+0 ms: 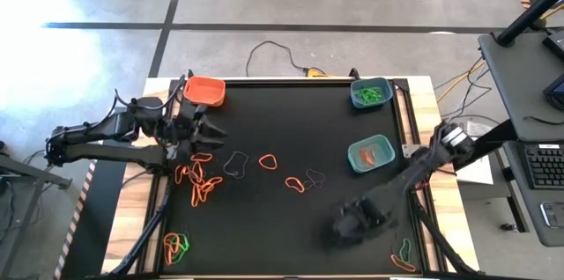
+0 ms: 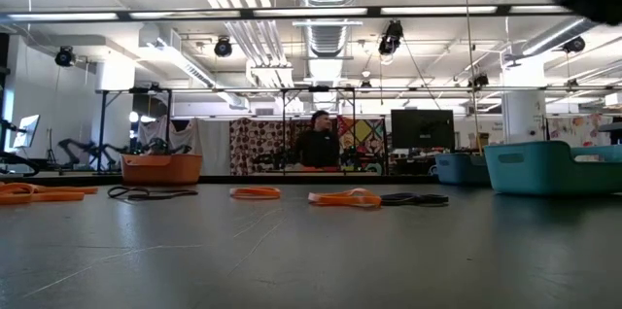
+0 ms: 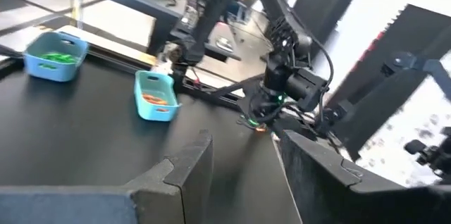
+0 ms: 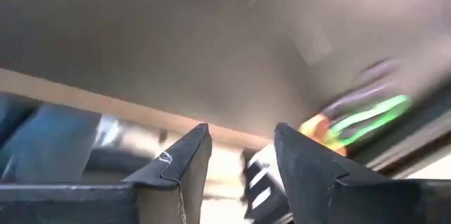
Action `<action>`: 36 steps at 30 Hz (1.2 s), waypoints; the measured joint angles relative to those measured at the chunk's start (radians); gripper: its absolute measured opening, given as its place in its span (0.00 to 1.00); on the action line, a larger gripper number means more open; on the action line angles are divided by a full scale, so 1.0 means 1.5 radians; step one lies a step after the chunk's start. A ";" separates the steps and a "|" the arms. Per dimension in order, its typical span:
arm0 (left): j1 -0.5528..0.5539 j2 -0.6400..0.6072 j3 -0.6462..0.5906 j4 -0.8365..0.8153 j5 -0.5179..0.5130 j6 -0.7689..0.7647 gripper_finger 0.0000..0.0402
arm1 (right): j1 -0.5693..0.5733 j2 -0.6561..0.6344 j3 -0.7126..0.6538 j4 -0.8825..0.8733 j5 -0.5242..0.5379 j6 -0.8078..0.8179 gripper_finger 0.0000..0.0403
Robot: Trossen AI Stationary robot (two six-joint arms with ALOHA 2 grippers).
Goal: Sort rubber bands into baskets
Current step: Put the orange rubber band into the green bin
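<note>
Cables (image 1: 273, 51) on floor beyond table (image 1: 291, 113), past middle of far edge and toward the right.

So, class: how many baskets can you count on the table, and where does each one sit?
3. The orange basket sits at the far left corner, the blue basket at the far right corner, and the teal basket just nearer along the right edge. None appears hidden.
</note>
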 joint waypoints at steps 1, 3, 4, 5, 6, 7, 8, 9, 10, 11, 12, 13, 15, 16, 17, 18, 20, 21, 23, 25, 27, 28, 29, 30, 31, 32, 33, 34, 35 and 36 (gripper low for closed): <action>0.000 0.000 0.000 0.000 0.003 0.000 0.38 | 0.017 0.015 0.001 0.033 -0.015 0.015 0.38; 0.000 0.000 0.000 0.000 0.003 0.000 0.38 | 0.048 0.048 0.001 0.069 -0.047 0.053 0.38; 0.000 0.000 0.000 0.000 0.003 0.000 0.38 | 0.063 0.066 0.001 0.074 -0.063 0.065 0.37; 0.000 0.000 0.000 0.000 0.003 0.001 0.38 | 0.076 0.081 0.000 0.074 -0.085 0.072 0.37; 0.000 0.000 0.000 0.000 0.003 0.003 0.38 | 0.088 0.095 0.000 0.073 -0.107 0.077 0.36; 0.000 0.000 0.000 0.000 0.004 0.006 0.38 | 0.100 0.107 -0.001 0.072 -0.127 0.079 0.36; 0.000 0.000 0.000 0.000 0.004 0.010 0.38 | 0.109 0.115 -0.001 0.073 -0.144 0.078 0.35; 0.000 0.000 0.000 0.000 0.004 0.013 0.38 | 0.115 0.121 -0.003 0.075 -0.157 0.071 0.35; 0.000 0.000 0.000 0.000 0.004 0.016 0.38 | 0.121 0.127 -0.005 0.076 -0.163 0.068 0.34; 0.000 0.000 0.000 0.000 0.004 0.018 0.38 | 0.125 0.130 -0.009 0.075 -0.168 0.066 0.33; 0.000 0.000 0.000 0.000 0.003 0.020 0.38 | 0.127 0.130 -0.016 0.074 -0.175 0.065 0.32; 0.000 0.000 0.000 0.000 0.004 0.020 0.38 | 0.130 0.130 -0.023 0.072 -0.178 0.065 0.31; 0.000 0.000 0.000 0.000 0.004 0.017 0.38 | 0.131 0.123 -0.037 0.073 -0.178 0.067 0.30; 0.000 0.000 0.000 0.000 0.004 0.013 0.38 | 0.131 0.119 -0.044 0.076 -0.180 0.061 0.29; 0.000 0.000 0.000 0.000 0.004 0.009 0.38 | 0.131 0.115 -0.052 0.081 -0.181 0.046 0.28; 0.000 0.000 0.000 0.000 0.004 0.004 0.38 | 0.132 0.113 -0.062 0.093 -0.182 0.030 0.27; 0.000 -0.001 0.000 -0.001 0.004 -0.009 0.38 | 0.133 0.111 -0.089 0.125 -0.194 0.015 0.25; 0.000 -0.002 0.000 -0.002 0.007 -0.014 0.38 | 0.134 0.111 -0.104 0.141 -0.201 0.012 0.24; 0.000 -0.004 0.000 -0.002 0.020 -0.024 0.38 | 0.136 0.111 -0.133 0.196 -0.204 0.012 0.21; 0.000 -0.005 0.000 -0.005 0.027 -0.035 0.38 | 0.139 0.111 -0.160 0.248 -0.208 0.025 0.18; 0.000 -0.007 0.000 -0.008 0.032 -0.042 0.38 | 0.142 0.108 -0.180 0.272 -0.215 0.041 0.16; 0.000 -0.007 0.000 -0.008 0.033 -0.043 0.38 | 0.144 0.107 -0.187 0.281 -0.217 0.046 0.16; 0.000 -0.008 0.000 -0.007 0.032 -0.043 0.38 | 0.145 0.107 -0.193 0.287 -0.219 0.045 0.15; 0.000 -0.008 0.000 -0.007 0.032 -0.043 0.38 | 0.146 0.107 -0.197 0.290 -0.220 0.037 0.15; 0.000 -0.007 0.000 -0.007 0.032 -0.043 0.38 | 0.146 0.107 -0.200 0.291 -0.221 0.027 0.14; 0.000 -0.006 0.000 -0.007 0.032 -0.043 0.38 | 0.147 0.107 -0.202 0.291 -0.222 0.013 0.14; 0.000 -0.005 0.000 -0.007 0.032 -0.043 0.38 | 0.147 0.107 -0.205 0.292 -0.222 0.006 0.13; 0.000 -0.004 0.000 -0.007 0.032 -0.043 0.38 | 0.147 0.107 -0.209 0.292 -0.223 0.001 0.13; 0.000 -0.002 0.000 -0.007 0.032 -0.043 0.38 | 0.147 0.106 -0.211 0.290 -0.228 -0.002 0.12; 0.000 -0.001 0.000 -0.007 0.032 -0.043 0.38 | 0.147 0.105 -0.214 0.287 -0.235 -0.005 0.11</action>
